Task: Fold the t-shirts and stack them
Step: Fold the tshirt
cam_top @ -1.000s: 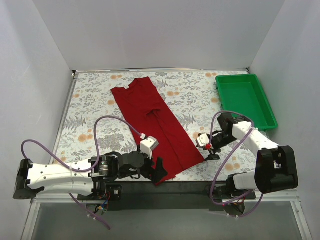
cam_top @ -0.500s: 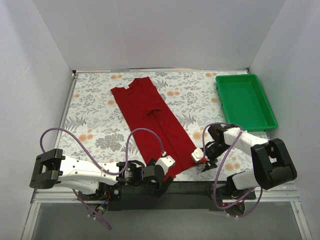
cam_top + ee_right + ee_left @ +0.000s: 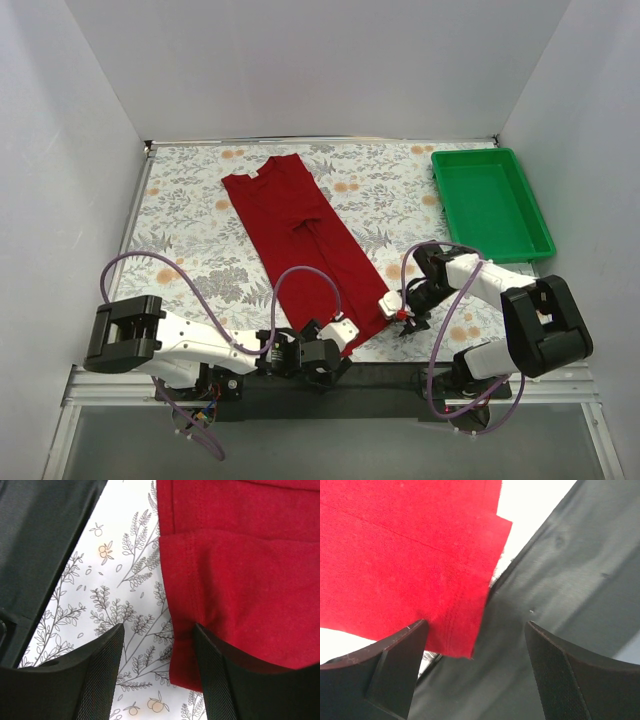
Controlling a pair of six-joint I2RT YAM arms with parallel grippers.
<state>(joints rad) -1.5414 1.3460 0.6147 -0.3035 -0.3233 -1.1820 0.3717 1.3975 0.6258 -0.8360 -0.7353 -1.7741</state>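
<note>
Moved: my left gripper [image 3: 475,630] and right gripper [image 3: 159,630], down to the near hem of the t-shirt [image 3: 300,235]. Left: wide open, empty, hem corner between the jaws. Right: open, empty, hem apparently under one finger. Pinch for the fold likely next.

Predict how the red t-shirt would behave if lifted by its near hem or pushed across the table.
Probably floppy: the t-shirt lies flat in thin folded layers, so it would likely sag and drape when lifted. Likely light for its size, since its edge looks thin in the left wrist view. Pushed, the matte cloth may bunch rather than slide.
</note>
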